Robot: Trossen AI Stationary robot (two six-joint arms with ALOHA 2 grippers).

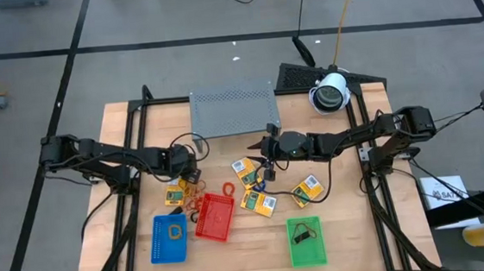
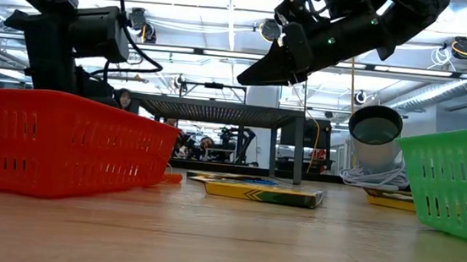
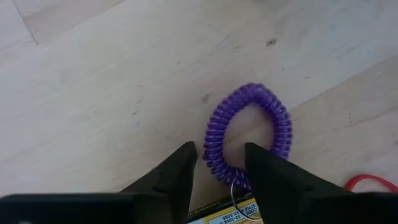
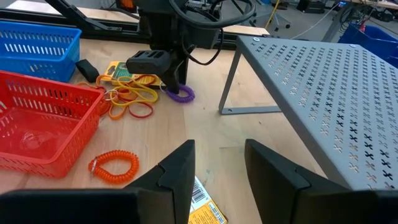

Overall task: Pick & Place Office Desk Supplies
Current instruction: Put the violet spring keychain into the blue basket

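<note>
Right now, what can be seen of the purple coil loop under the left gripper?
The purple coil loop is a springy spiral cord, plastic by its look, closed into a rough oval ring. It lies flat on the pale wooden table. A thin metal ring is hooked to its near end, next to a yellow packet. The left gripper is poised over that end, jaws open on either side of the coil; whether they touch it cannot be told. From the right wrist it shows beside a pile of rubber bands.

Red tray [image 1: 215,217] sits between blue tray [image 1: 169,238] and green tray [image 1: 306,240].
</note>
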